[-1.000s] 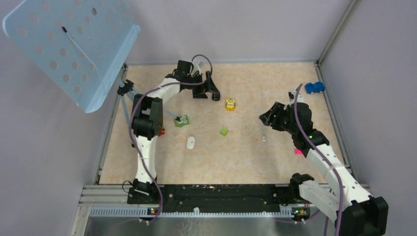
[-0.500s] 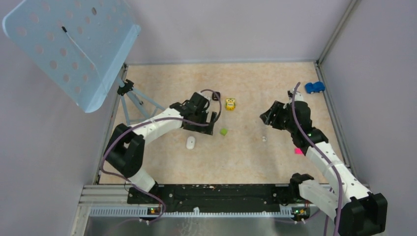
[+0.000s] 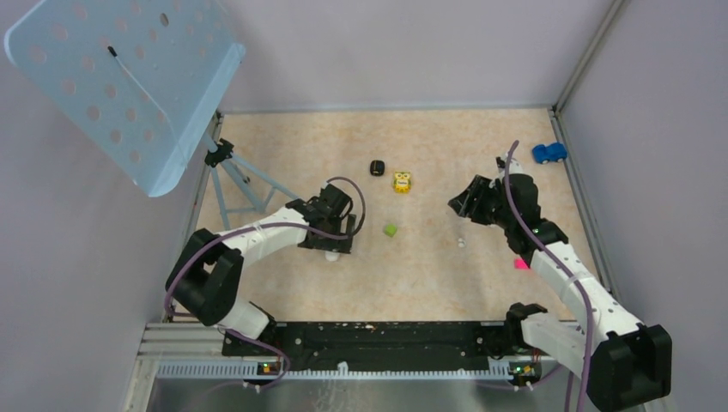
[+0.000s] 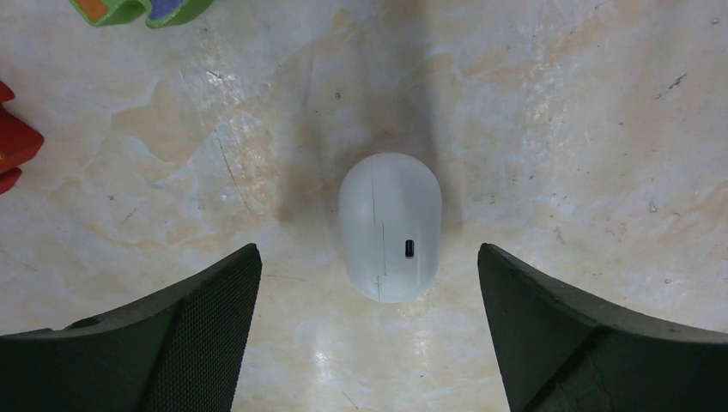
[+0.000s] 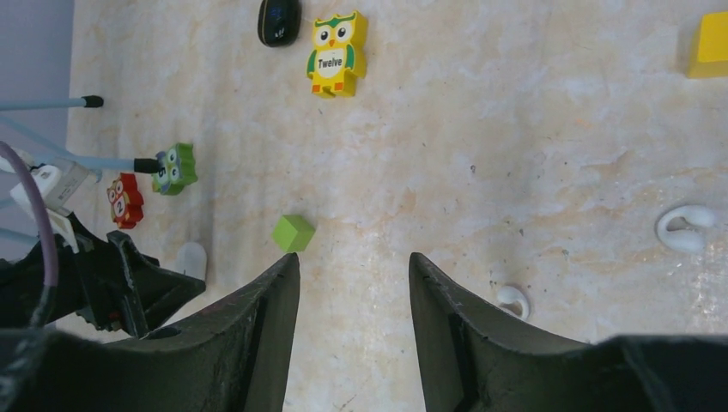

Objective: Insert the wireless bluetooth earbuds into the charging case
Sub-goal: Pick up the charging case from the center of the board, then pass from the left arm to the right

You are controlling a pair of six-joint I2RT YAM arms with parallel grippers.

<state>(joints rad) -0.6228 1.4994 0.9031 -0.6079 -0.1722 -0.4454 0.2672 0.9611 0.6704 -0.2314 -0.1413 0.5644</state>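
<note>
The white egg-shaped plastic charging case (image 4: 389, 227), apparently closed, lies left of the middle of the beige table (image 3: 429, 283). It is straddled by the wide-spread, empty left gripper (image 4: 367, 257) and is best centred and pinched gently across its sides. Two tiny white curved earbuds (image 5: 685, 228) are seen loose right of the middle, near the partly parted, empty right gripper (image 5: 354, 262). Only "Twelve" on the yellow owl block (image 5: 336, 50) can be read.

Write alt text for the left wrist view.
A white oval case lies on the beige marbled table, centred between the black fingers of the wide-open left pincer, neither touching it. A green toy peeks in at top left, a red toy at the left edge.
</note>
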